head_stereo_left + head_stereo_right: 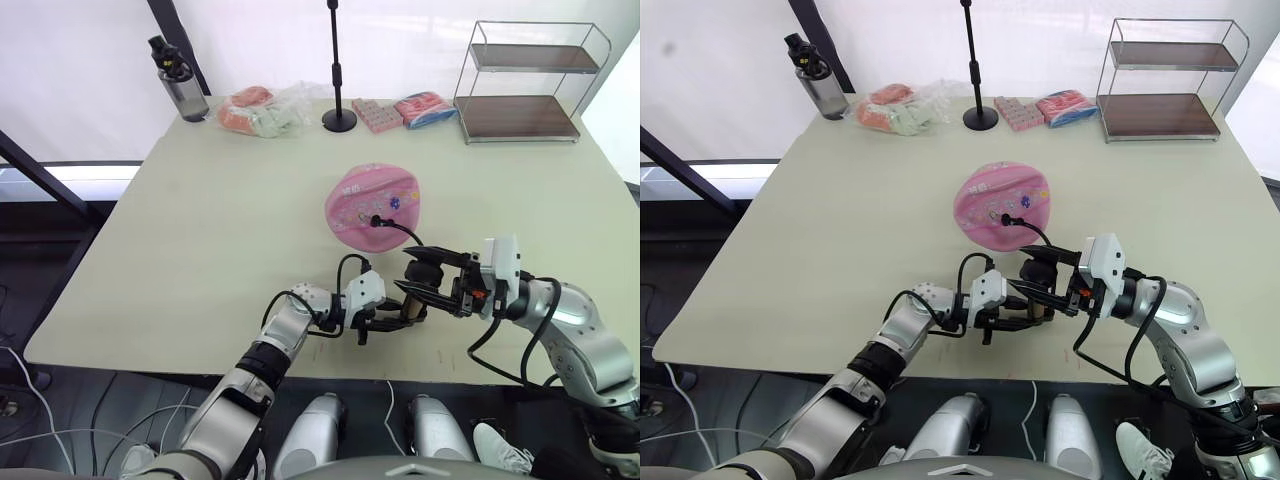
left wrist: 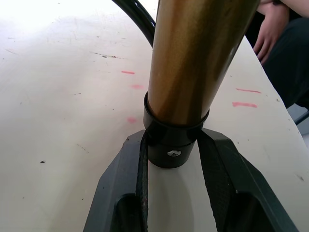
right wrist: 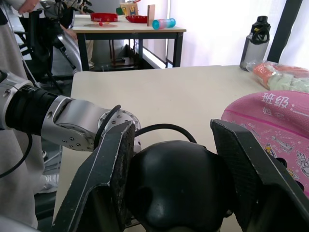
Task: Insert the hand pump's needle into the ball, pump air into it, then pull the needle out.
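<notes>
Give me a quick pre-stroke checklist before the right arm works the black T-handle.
1. Left gripper clamped on the gold-bronze hand pump at its black end cap: ok.
2. Right gripper around the black T-handle: ok.
3. Thin black hose reaches the pink rubber ball: ok.
4. Needle fully seated in the ball: cannot tell.
5. Ball resting on the beige table, nothing holding it: ok.

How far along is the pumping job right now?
Done, it seems: the hose runs from the pump to a black fitting on the ball, so the needle looks inserted, though the pin itself is hidden. In hand: the left gripper clamps the pump's black end cap and the right gripper is closed around the handle, set for pumping. Left: any remaining strokes, then pulling the needle out.
</notes>
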